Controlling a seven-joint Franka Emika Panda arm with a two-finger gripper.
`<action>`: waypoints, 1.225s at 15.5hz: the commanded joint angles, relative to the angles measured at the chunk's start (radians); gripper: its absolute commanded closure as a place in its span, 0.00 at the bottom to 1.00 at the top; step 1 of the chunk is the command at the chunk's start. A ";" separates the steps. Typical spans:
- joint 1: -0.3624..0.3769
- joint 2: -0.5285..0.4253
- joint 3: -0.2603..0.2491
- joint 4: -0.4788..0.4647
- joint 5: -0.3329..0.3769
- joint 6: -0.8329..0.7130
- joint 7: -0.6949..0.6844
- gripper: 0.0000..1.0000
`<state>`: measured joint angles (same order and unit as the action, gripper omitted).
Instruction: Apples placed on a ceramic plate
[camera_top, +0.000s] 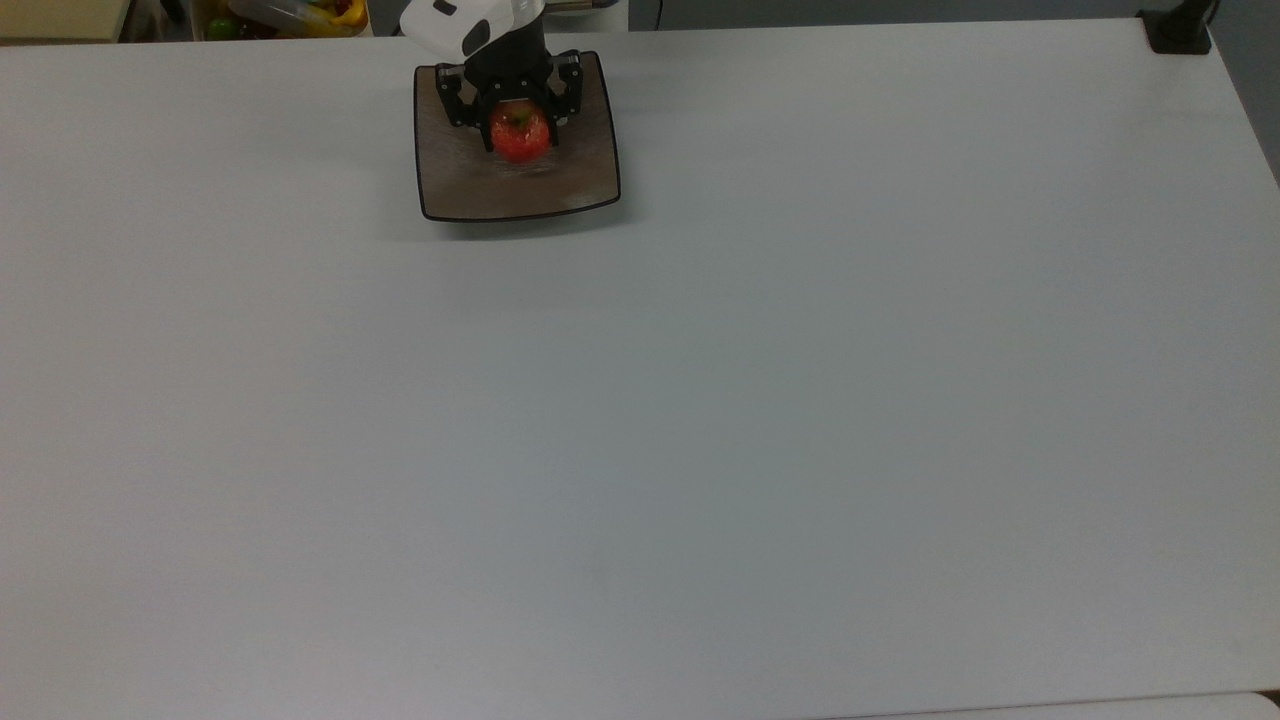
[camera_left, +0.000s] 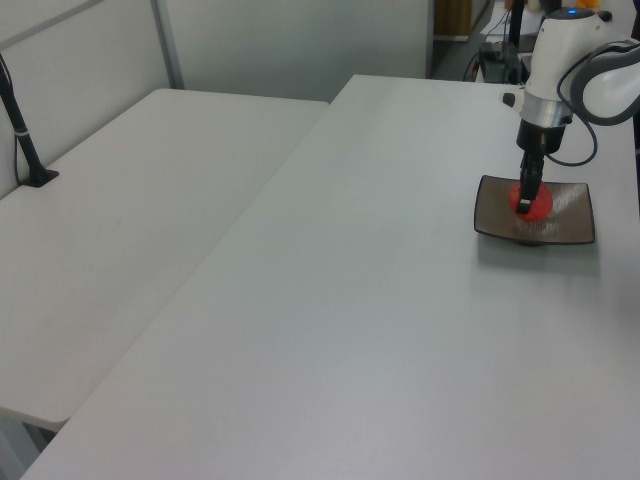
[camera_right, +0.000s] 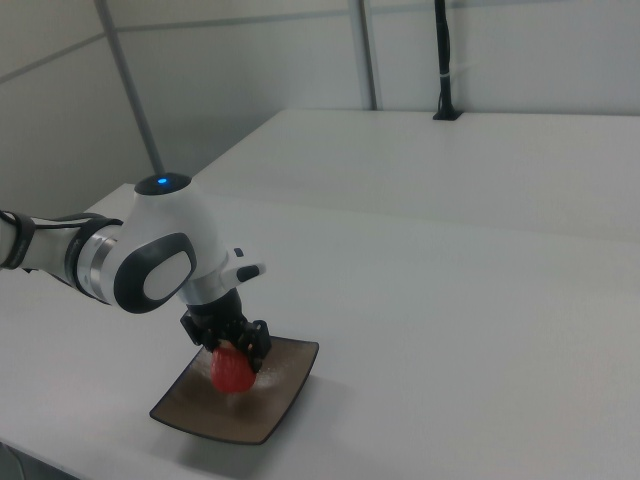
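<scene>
Placing is the step in hand: the gripper (camera_top: 519, 122) grips the apple (camera_top: 520, 133) low over the plate (camera_top: 520, 190), perhaps touching it. Next, I think, fingers must release and rise straight up.

Lab — white tables (camera_left: 330, 300), partition walls (camera_right: 250, 70)

round red apple (camera_top: 521, 135): red, yellow-green by stem | square glossy ceramic plate (camera_top: 520, 188): taupe-brown, thin dark rim | gripper (camera_top: 516, 100): black, white arm | flat table (camera_top: 700, 400): plain pale grey
</scene>
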<state>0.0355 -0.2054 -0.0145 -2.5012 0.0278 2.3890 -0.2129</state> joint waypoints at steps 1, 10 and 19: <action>-0.017 0.004 0.001 -0.016 -0.009 0.044 -0.022 0.50; -0.042 0.000 0.001 0.005 -0.009 0.024 -0.028 0.03; -0.025 0.006 0.005 0.365 -0.006 -0.420 0.001 0.00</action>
<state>0.0036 -0.2058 -0.0145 -2.3004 0.0276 2.1529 -0.2174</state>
